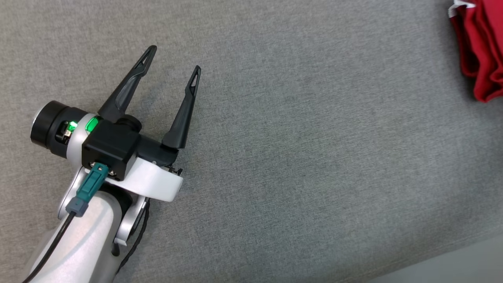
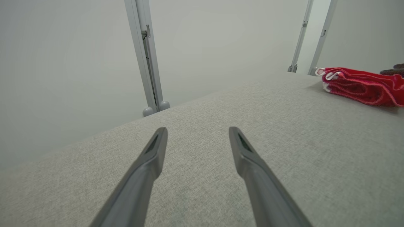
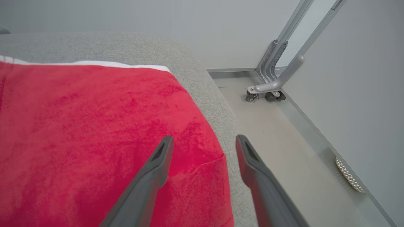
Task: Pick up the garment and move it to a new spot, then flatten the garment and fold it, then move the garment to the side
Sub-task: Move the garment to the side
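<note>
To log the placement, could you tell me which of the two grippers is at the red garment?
The right gripper, open at the garment's edge; the left gripper hangs over grey cloth.

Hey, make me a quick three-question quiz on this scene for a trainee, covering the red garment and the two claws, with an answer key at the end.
1. True or false: the left claw is holding the red garment.
2. In the right wrist view, the right claw is: A) shut on the fabric, B) open, gripping nothing, C) shut and empty.
3. Fill in: the trim along the garment's far edge in the right wrist view is ____.

Key: 1 false; 2 B; 3 white.
</note>
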Controlling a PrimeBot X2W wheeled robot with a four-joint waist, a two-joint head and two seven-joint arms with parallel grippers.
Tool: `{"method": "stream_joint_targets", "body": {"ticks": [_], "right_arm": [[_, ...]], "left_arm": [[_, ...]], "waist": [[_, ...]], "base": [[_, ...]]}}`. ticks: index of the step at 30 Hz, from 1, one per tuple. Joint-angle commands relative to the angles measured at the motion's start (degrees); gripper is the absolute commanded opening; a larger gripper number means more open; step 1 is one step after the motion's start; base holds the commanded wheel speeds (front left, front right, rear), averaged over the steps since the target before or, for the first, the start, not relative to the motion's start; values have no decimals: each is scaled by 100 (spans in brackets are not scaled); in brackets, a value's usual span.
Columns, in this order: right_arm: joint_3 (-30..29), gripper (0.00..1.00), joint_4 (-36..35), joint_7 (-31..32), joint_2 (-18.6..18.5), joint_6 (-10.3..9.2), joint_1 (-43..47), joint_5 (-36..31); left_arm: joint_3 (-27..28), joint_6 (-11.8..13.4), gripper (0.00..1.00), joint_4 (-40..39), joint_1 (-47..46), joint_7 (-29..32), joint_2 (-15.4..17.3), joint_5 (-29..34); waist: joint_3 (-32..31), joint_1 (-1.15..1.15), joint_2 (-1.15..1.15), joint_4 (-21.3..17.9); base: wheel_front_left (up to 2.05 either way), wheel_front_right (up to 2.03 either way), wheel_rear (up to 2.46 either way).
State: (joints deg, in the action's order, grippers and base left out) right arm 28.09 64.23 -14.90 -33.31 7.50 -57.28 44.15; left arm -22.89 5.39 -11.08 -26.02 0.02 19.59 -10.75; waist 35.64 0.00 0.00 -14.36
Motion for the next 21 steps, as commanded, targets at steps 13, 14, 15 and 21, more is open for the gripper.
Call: {"method": "stream_joint_targets", "body": {"ticks": [13, 14, 15, 21], "right_arm": [[-1829, 100, -1612, -35, 767, -1, 1736, -1522], [-1942, 100, -1784, -35, 865, -1, 1883, -1639], [-2048, 100, -1932, -34, 955, -1, 2039, -1753], [-2350, 100, -2732, -35, 1484, -1, 2738, -2236]], "left_arm": [[289, 311, 100, 461, 958, -429, -66, -501], [318, 341, 100, 490, 1058, -460, -72, -536], [337, 376, 100, 502, 1155, -479, -85, -579], [494, 547, 100, 557, 1562, -618, -161, -796]], "waist": [[-1344, 0, 0, -84], [-1442, 0, 0, -75], [-1534, 0, 0, -62], [-1875, 0, 0, 71]], "base": [[0, 0, 0], [0, 0, 0], [0, 0, 0], [0, 0, 0]]}}
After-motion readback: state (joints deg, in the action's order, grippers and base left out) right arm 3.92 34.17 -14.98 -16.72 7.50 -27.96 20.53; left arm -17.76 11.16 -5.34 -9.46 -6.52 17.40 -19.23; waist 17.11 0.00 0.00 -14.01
